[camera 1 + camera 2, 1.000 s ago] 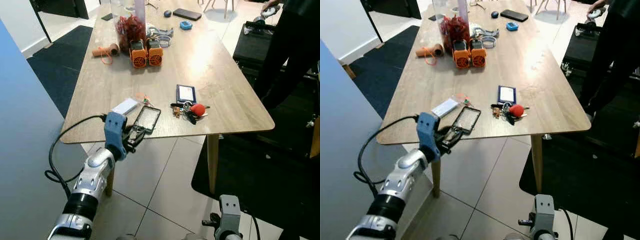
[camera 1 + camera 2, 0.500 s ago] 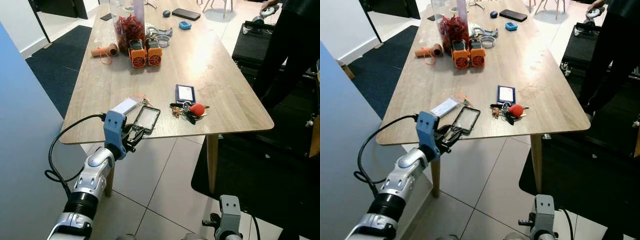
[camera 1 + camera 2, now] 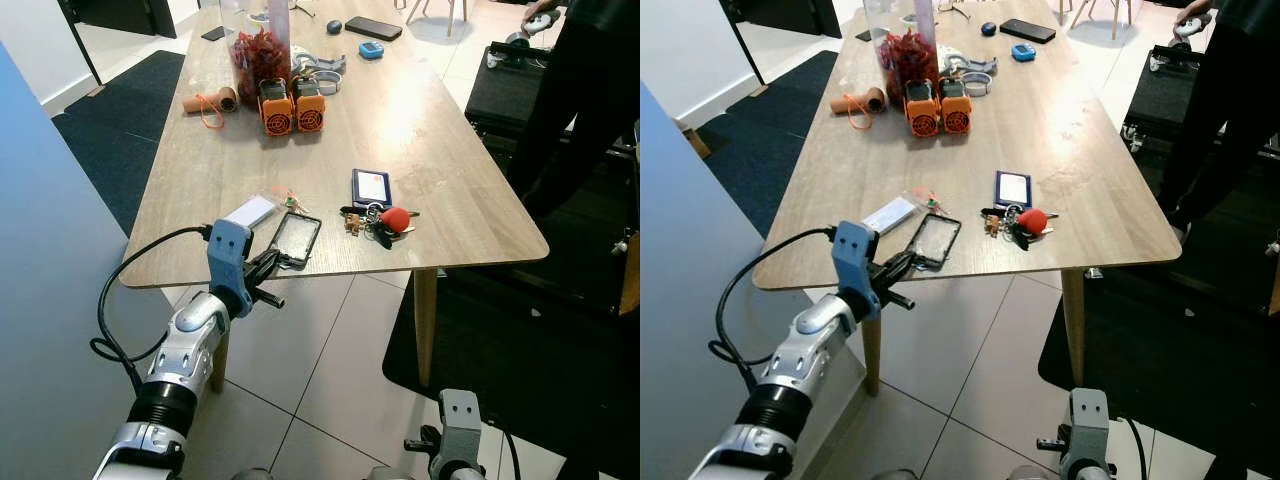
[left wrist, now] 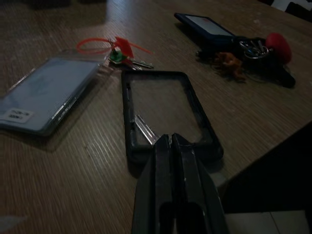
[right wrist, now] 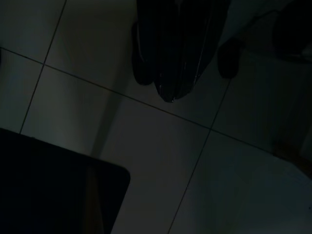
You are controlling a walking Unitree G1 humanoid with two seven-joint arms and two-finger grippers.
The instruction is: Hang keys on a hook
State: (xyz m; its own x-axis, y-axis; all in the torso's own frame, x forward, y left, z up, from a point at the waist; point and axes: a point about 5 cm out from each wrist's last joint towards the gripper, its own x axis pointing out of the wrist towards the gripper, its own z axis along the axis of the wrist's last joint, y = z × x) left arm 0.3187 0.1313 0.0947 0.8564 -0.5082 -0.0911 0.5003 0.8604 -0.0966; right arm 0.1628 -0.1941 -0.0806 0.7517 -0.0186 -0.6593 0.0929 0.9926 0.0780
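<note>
A bunch of keys with a red ball fob (image 3: 385, 222) lies on the wooden table (image 3: 450, 150) near its front right part, beside a blue-framed card holder (image 3: 371, 187). A single small key with an orange tag (image 4: 122, 51) lies further left. My left gripper (image 3: 268, 270) hovers at the table's near edge, shut and holding nothing, its fingertips (image 4: 170, 140) over the near edge of a black phone case (image 4: 165, 112). The key bunch (image 4: 263, 48) is well beyond it to the right. My right gripper (image 5: 170, 95) hangs low over the tiled floor, shut.
A clear packet (image 3: 250, 212) lies left of the phone case. Two orange devices (image 3: 292, 105), a jar of red stuff (image 3: 258, 55) and small items stand at the table's far end. A person in black (image 3: 590, 90) stands at the right. A blue-grey wall (image 3: 50, 300) is close on my left.
The left gripper has closed at the table edge, and a black part now sticks out beneath it. The objects on the table have not moved.
</note>
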